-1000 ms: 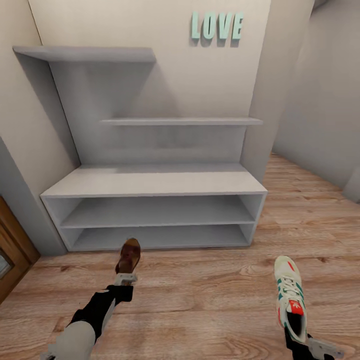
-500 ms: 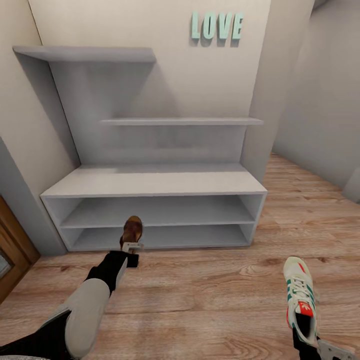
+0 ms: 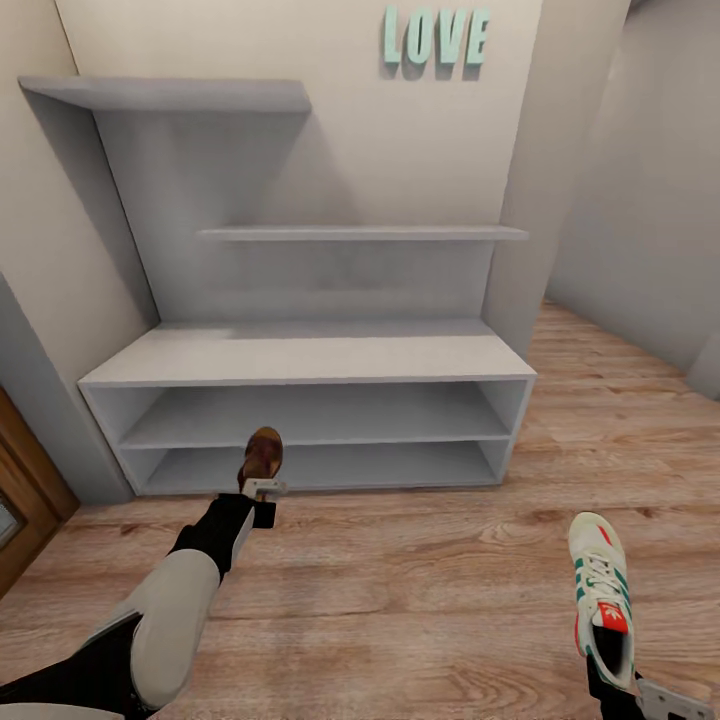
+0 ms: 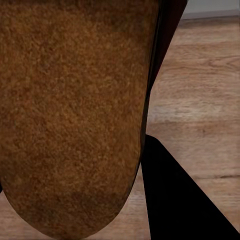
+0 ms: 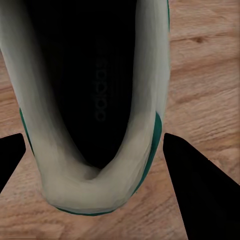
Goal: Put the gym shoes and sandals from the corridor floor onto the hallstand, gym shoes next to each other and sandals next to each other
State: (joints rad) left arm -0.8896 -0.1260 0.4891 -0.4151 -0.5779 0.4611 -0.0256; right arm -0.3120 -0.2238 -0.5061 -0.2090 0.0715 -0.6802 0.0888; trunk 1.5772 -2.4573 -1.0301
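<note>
Left gripper (image 3: 262,489) moved forward, holding sandal (image 3: 262,456) at hallstand (image 3: 300,362) lower shelf opening. Right gripper (image 3: 612,690) holds gym shoe (image 3: 602,595) over plank corridor floor (image 3: 420,580).

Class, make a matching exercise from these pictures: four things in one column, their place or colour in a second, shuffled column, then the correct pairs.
Things
1. sandal
2. gym shoe
3. LOVE letters
4. hallstand

Descriptions
A. pale grey, against the wall
B. held in the left pincer
C. mint green, on the wall
D. held in the right pincer

Pairs: 1-B, 2-D, 3-C, 4-A
</note>
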